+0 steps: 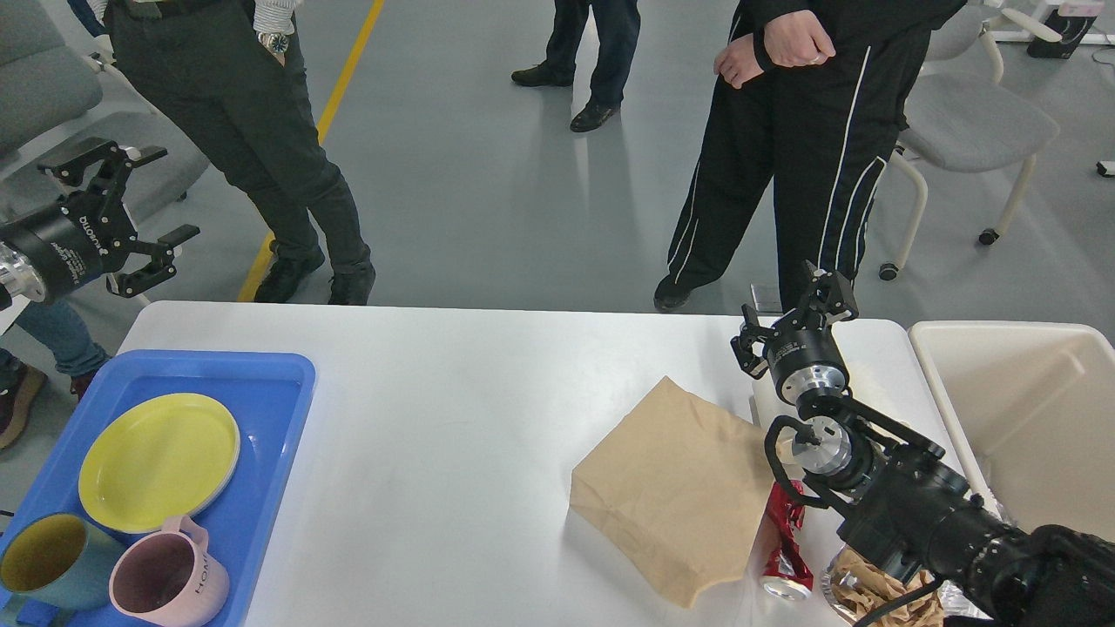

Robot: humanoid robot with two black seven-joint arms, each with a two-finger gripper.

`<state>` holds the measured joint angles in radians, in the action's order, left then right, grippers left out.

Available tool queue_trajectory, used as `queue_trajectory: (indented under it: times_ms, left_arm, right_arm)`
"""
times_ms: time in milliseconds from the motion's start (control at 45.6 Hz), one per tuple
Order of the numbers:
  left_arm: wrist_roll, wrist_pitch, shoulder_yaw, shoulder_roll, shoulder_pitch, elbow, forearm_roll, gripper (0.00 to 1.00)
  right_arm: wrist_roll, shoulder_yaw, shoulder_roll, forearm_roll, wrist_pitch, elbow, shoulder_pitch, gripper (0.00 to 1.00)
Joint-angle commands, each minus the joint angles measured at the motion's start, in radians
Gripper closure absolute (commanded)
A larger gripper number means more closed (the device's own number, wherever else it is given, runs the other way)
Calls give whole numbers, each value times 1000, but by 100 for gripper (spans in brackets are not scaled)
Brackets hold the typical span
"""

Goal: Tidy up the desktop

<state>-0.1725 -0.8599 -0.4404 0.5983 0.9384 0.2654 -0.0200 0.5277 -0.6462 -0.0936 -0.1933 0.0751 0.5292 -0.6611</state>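
1. Two jaws spread, both empty: left jaws (131, 213) off the bench (453, 418), right jaws (797, 318) above it.
2. Bag (675, 488), can (784, 544) lie below right jaws; forearm could sweep them off.

L gripper (131, 209) raised off the far-left corner of the desktop (453, 418), fingers spread wide, empty. R arm comes in from near-right corner; R gripper (797, 313) near far edge, fingers parted, empty.
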Motion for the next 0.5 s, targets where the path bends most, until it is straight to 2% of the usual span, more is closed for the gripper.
queue_trajectory:
  times_ms: [0,131,351,482]
  left_arm:
    - [-4,2,-61,-44,-7,1,-6,4]
    - [-7,53,-89,-101,-6,0,-11,4]
    - [-7,298,-219,-199,-3,0,-15,4]
    - [-7,332,-228,-253,17,1,-15,4]
  right_arm:
    - [0,0,0,0,0,0,0,0]
    - [0,0,0,0,0,0,0,0]
    - [0,0,0,0,0,0,0,0]
    - [0,0,0,0,0,0,0,0]
